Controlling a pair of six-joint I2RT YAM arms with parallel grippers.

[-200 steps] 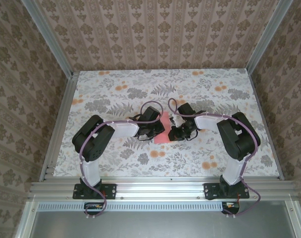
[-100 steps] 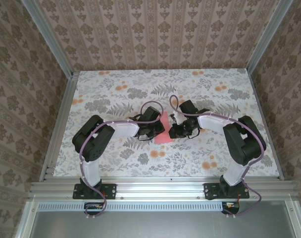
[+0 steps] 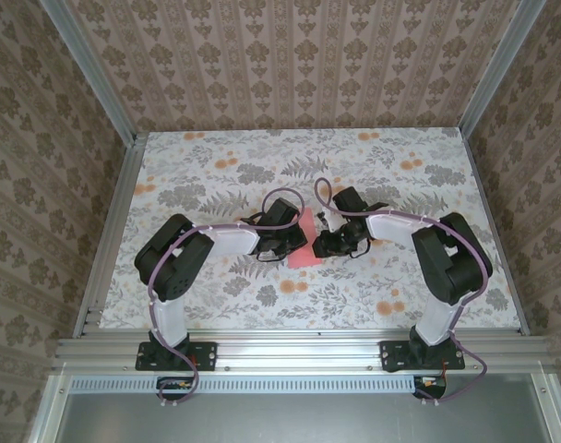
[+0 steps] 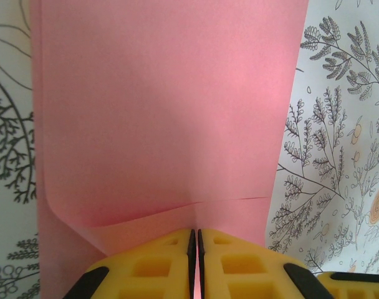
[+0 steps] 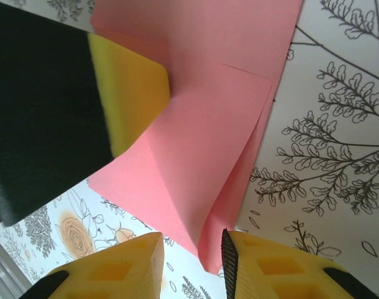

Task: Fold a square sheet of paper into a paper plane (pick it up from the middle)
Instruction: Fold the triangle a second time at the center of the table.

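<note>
The square sheet of paper (image 3: 305, 249), salmon pink and folded into layers, lies on the flowered table between both arms. My left gripper (image 4: 196, 240) is shut on its near edge, where a flap (image 4: 177, 218) is creased over. In the right wrist view the sheet (image 5: 202, 137) has a diagonal crease, and its curled folded corner (image 5: 217, 246) hangs loose in the gap of my open right gripper (image 5: 192, 249), close to the right finger. The left gripper's yellow pad (image 5: 130, 93) presses the sheet from the upper left. No finished paper plane is in view.
The table (image 3: 216, 175) carries a grey leaf and orange flower print. Metal rails (image 3: 290, 349) run along its near edge and sides, and patterned walls (image 3: 290, 65) close in the back and sides. The two grippers (image 3: 308, 242) sit close together at the table's middle.
My right gripper's jaws have spread apart and let go of the folded corner. The right forearm has shifted slightly. The left gripper has stayed shut on the sheet.
</note>
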